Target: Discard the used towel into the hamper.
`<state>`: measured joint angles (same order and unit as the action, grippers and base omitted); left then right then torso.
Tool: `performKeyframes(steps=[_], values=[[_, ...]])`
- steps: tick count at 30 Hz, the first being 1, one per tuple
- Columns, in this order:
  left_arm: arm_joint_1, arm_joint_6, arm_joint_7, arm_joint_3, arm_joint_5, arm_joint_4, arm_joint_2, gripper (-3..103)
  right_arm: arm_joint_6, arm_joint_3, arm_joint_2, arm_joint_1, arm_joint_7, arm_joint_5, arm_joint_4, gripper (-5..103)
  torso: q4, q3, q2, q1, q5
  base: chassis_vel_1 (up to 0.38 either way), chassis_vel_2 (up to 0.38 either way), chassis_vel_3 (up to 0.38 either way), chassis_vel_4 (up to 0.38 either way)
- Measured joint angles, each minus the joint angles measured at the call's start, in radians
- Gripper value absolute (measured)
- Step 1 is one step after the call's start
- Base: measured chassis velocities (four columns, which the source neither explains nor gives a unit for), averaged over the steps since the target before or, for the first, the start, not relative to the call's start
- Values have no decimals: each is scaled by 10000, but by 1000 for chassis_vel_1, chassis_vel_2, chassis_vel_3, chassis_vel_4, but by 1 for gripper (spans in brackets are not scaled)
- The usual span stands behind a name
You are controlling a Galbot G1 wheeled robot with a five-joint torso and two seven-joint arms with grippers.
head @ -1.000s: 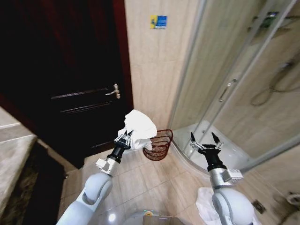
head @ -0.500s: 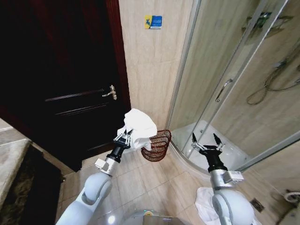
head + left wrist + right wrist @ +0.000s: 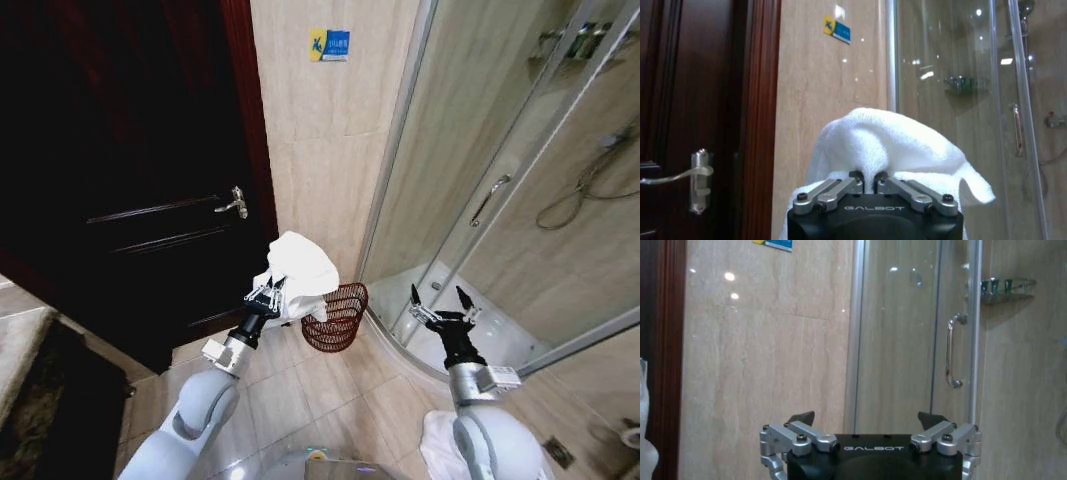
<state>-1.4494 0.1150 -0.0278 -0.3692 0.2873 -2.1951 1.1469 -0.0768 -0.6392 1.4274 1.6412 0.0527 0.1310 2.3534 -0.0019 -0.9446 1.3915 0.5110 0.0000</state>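
Observation:
A white towel [image 3: 298, 272] hangs bunched from my left gripper [image 3: 268, 295], which is shut on it and held up in front of the tiled wall. In the left wrist view the towel [image 3: 888, 145] bulges over the closed fingers [image 3: 867, 181]. The hamper [image 3: 337, 318], a small reddish-brown wire basket, stands on the floor against the wall, just right of and below the towel. My right gripper [image 3: 440, 306] is raised near the shower enclosure, open and holding nothing; its spread fingers [image 3: 802, 419] appear in the right wrist view.
A dark wooden door [image 3: 130, 180] with a metal handle [image 3: 233, 204] stands to the left. A glass shower enclosure [image 3: 500, 190] with a curved base takes up the right. Another white cloth [image 3: 437, 440] lies on the floor near my right arm.
The whole view has shifted as the camera moved; door and shower sit slightly differently in frame. The left gripper still holds the towel beside the hamper, the right one stays open.

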Motion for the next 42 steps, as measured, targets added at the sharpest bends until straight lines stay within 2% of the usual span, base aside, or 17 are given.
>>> performKeyframes(steps=[22, 27, 33, 37, 42], values=[[38, 80, -20, 0, -8, 156, 32, 7, 66, -9, 7, 20, 8, 0, -7, 100, 1, 0, 0, 1, 0, -102, 10, 17, -98], [58, 106, 10, 4, 0, 196, 40, 7, 61, -13, 9, 29, 6, -22, -16, 100, -4, 0, 0, 1, 0, -133, -29, -25, -118], [221, -224, 192, 35, -54, 445, 22, 7, 79, 14, 20, 41, -19, -133, -16, 100, 6, 0, 0, 3, 2, -32, 7, 21, -24], [606, -336, 349, 313, -35, 923, -68, 7, 106, 39, 20, 59, -26, -170, -5, 100, 3, 0, 0, 2, 0, 0, 0, 0, 0], [1625, -274, 511, 1385, 225, 2147, -335, 7, 226, 68, 62, 142, -34, -273, -14, 100, 2, 0, 0, 0, 1, 0, 0, 0, 0]])
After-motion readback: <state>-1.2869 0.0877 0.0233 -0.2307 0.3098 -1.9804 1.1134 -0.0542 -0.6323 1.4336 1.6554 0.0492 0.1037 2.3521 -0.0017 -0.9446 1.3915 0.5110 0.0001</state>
